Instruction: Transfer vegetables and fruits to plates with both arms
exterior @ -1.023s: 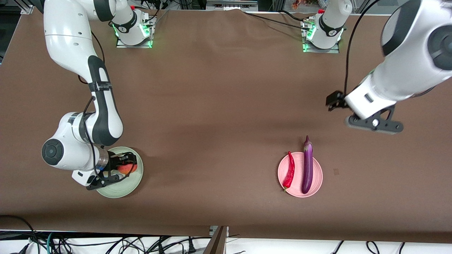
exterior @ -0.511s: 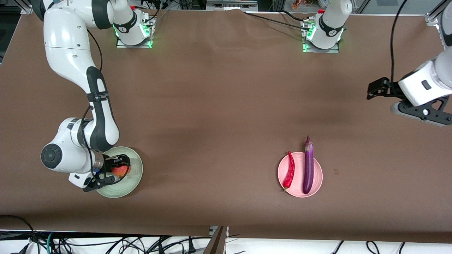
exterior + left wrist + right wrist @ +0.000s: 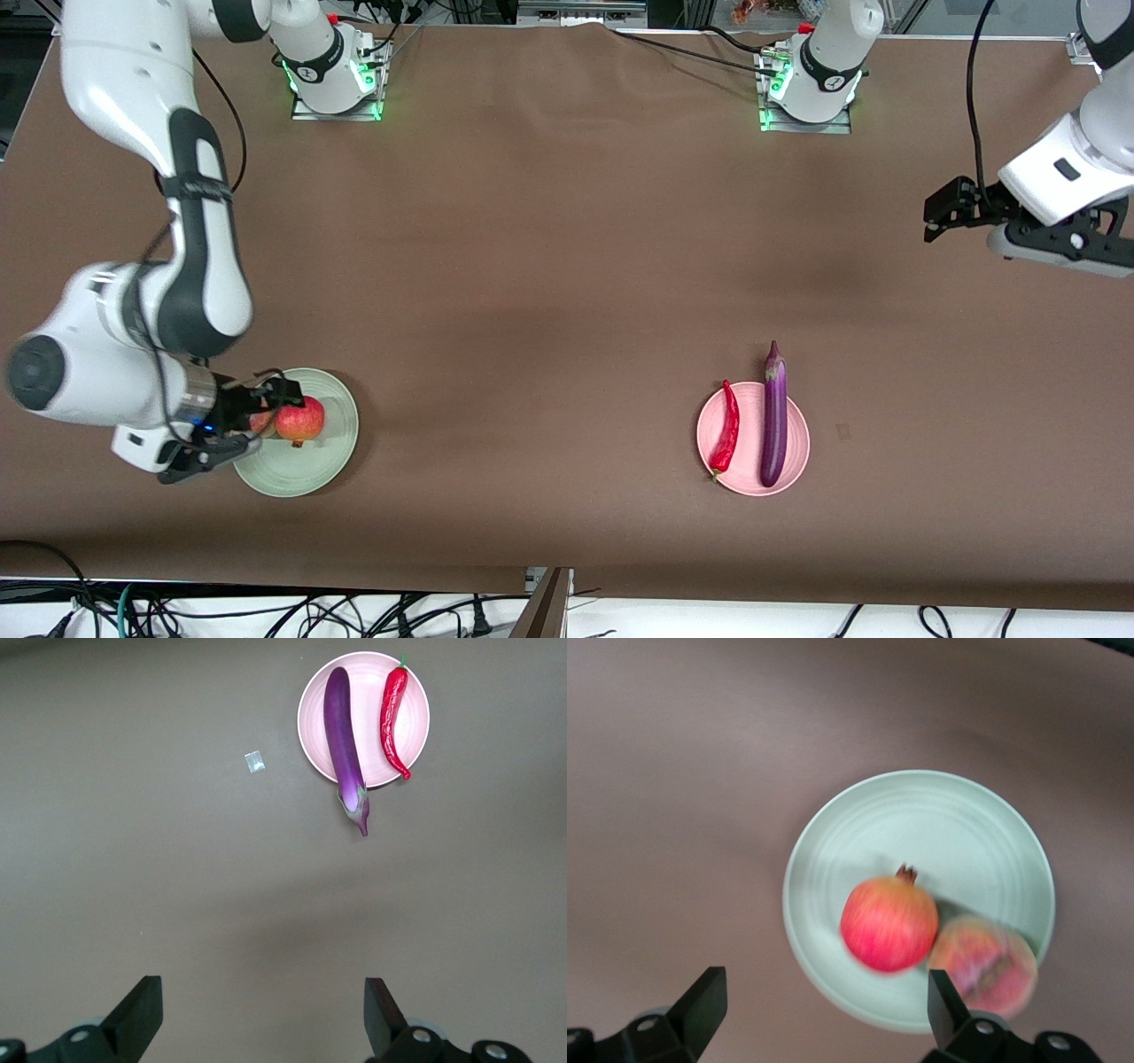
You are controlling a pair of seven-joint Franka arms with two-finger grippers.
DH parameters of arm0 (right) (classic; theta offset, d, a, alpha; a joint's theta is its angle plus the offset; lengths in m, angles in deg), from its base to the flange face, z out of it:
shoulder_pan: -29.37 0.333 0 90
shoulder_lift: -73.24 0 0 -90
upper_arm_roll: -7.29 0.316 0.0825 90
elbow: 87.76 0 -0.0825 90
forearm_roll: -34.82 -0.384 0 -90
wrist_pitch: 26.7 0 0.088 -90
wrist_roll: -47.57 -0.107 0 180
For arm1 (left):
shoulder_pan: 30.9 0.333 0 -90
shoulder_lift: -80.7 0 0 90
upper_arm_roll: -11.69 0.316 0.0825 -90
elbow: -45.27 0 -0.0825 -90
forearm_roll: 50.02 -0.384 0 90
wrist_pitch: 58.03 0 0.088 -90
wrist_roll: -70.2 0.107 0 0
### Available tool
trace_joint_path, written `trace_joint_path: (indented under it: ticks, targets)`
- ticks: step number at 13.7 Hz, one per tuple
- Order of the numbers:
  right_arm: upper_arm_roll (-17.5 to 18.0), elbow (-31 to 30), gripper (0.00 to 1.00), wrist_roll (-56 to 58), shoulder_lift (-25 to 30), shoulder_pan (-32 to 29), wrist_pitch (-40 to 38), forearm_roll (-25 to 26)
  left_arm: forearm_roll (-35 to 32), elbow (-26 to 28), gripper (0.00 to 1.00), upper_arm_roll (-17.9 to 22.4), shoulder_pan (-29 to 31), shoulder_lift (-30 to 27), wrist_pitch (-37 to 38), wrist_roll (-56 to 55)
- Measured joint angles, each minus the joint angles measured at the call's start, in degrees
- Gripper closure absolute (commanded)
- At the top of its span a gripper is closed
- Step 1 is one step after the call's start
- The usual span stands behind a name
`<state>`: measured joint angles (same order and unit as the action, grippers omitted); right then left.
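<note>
In the front view, the right arm's black two-finger tool [image 3: 252, 416] has risen off the pale green ringed plate [image 3: 332, 447] since half a second ago, when its fingers sat around the fruit; now the round red pomegranate-like fruit [image 3: 299, 420] rests free on that plate, with the orange-pink creased peach [image 3: 260, 423] touching it and mostly hidden under the tool. Toward the left arm's end of the brown desk [image 3: 549, 266], the long glossy purple eggplant [image 3: 773, 416] and the thin curved red chili pepper [image 3: 726, 427] lie side by side on the pale pink plate [image 3: 797, 461], unmoved, the eggplant's stem end overhanging the rim. The left arm's tool [image 3: 952, 208] has moved a fair way and hangs over bare desk, well apart from the pink plate.

The left wrist view shows its own fingers [image 3: 142, 1014] spread wide with nothing between them, and the pink plate [image 3: 412, 749] with both vegetables far below.

The right wrist view shows its fingers [image 3: 704, 1001] also wide apart and empty, above the green plate [image 3: 833, 842] holding the pomegranate [image 3: 889, 923] and peach [image 3: 983, 966] together.

With every item on a plate and both tools released, the transfer looks complete; only retreat remains.
</note>
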<state>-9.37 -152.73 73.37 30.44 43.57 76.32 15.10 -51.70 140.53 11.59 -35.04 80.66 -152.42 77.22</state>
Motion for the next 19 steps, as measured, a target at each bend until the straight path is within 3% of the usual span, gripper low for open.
trace_joint_path:
  ticks: [3, 5, 8, 11, 14, 19]
  targets:
    - [-1.48, 2.54, 0.00, -3.75, 4.12, 0.15, -9.64, 0.80, 0.00, 1.45, 0.00, 1.00, -0.67, -0.77, -1.01, -1.29]
    - [-0.89, 2.67, 0.00, -9.76, 7.89, 0.39, -13.43, 5.35, 0.00, 1.59, 0.00, 1.12, -0.66, -0.35, -1.55, -1.71]
    - [5.74, -2.16, 0.00, -19.75, 16.91, -1.10, -17.49, 14.30, 0.00, 1.50, 0.00, 0.96, -0.63, -0.18, -1.58, -2.01]
    - [14.41, -12.20, 0.00, -22.29, 27.42, -7.83, -17.90, 17.58, 0.00, 0.39, 0.00, 0.09, -0.93, -0.11, -1.72, -2.06]
    - [15.93, -18.75, 0.00, -22.29, 34.34, -11.73, -17.83, 17.84, 0.00, -2.21, 0.00, -0.16, -1.22, 1.33, -2.29, -2.12]
    - [17.65, -22.77, 0.00, -22.31, 40.76, -14.39, -17.96, 19.17, 0.00, -4.27, 0.00, -0.10, -1.16, 3.33, -1.57, -2.14]
